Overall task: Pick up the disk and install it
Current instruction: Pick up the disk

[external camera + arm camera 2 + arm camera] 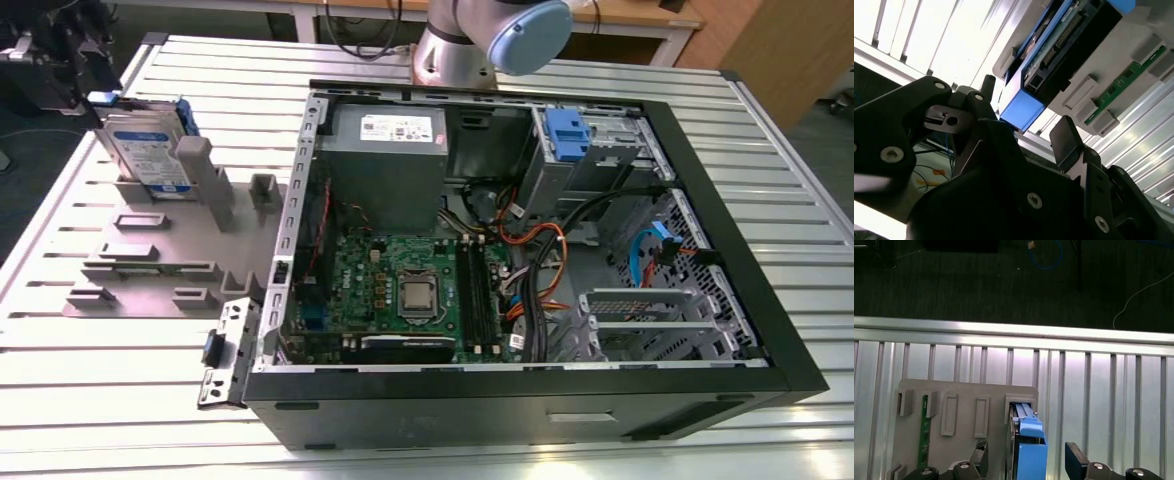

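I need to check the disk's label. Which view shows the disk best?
The exterior view: the disk stands upright in the grey fixture, label face showing. Both wrist views show it edge-on inside the open gripper.

Exterior view: even light, soft shadows inside the computer case (pixel 534 385). Second wrist view: counter (pixel 929 35) slats blown out white, gripper (pixel 1027 112) backlit, near black. First wrist view: glare band along the counter's edge, floor (pixel 979 280) beyond dark.
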`<state>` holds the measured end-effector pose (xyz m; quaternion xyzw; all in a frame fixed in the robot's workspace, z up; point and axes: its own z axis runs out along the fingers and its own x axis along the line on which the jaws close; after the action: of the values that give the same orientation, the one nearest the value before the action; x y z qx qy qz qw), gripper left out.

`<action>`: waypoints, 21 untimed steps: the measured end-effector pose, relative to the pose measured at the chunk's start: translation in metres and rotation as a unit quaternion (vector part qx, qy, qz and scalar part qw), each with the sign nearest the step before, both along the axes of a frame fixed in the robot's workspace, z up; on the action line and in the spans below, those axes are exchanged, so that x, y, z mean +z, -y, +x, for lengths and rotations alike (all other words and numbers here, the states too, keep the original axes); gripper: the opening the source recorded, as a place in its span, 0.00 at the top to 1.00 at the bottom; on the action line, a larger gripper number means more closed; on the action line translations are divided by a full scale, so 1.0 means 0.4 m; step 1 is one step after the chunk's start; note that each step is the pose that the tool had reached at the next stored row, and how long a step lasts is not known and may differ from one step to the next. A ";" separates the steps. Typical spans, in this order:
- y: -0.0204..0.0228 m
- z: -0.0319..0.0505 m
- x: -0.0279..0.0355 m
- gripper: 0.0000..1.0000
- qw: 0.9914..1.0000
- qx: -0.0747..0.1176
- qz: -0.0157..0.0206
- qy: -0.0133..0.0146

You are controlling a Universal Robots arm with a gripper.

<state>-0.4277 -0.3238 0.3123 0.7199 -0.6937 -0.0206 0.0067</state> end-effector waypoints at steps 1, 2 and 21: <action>-0.001 -0.001 -0.002 0.29 1.000 0.000 0.000 0.002; -0.002 -0.002 -0.005 0.29 1.000 0.000 0.000 0.004; -0.003 -0.007 -0.040 0.46 1.000 -0.003 0.001 0.008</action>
<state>-0.4306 -0.3225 0.2964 0.7183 -0.6955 -0.0162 0.0004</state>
